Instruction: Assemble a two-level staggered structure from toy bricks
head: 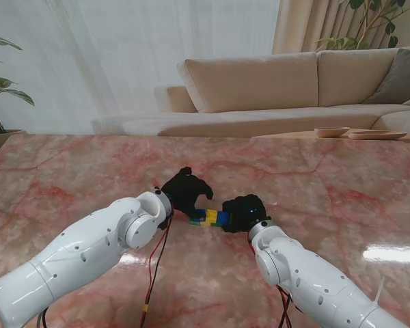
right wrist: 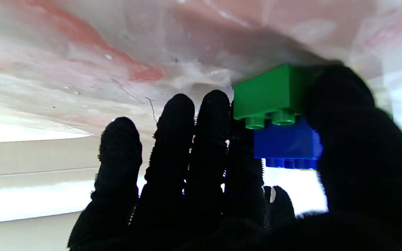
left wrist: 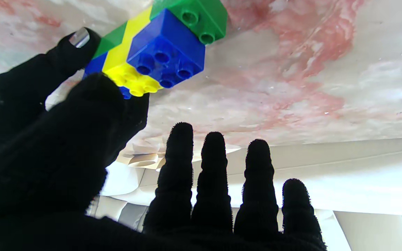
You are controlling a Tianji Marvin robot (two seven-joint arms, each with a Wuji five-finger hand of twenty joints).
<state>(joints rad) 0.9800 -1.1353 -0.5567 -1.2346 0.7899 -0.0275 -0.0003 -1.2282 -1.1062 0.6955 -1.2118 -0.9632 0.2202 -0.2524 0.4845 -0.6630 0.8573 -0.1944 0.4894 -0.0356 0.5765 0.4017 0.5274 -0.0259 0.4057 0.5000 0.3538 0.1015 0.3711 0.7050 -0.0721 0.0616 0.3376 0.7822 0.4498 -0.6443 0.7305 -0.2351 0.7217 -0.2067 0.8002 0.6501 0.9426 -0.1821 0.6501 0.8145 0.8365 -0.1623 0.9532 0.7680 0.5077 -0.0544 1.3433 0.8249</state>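
Note:
A small brick structure (head: 209,218) of green, yellow and blue toy bricks stands on the pink marble table (head: 82,171) between my two black hands. In the left wrist view a blue brick (left wrist: 166,52) and a yellow brick (left wrist: 131,75) sit on a lower row that ends in a green brick (left wrist: 201,17). My left hand (head: 186,193) arches over the structure's left end, thumb against the yellow brick, its other fingers (left wrist: 215,174) spread and apart from the bricks. My right hand (head: 243,212) closes on the right end, its thumb and fingers (right wrist: 204,146) on either side of the green brick (right wrist: 270,94) and blue brick (right wrist: 286,144).
Beyond the table's far edge is a beige sofa (head: 273,82). Two shallow dishes (head: 331,132) rest on a wooden surface at the far right. A potted plant (head: 0,102) stands at the far left. Cables (head: 154,273) hang under both forearms.

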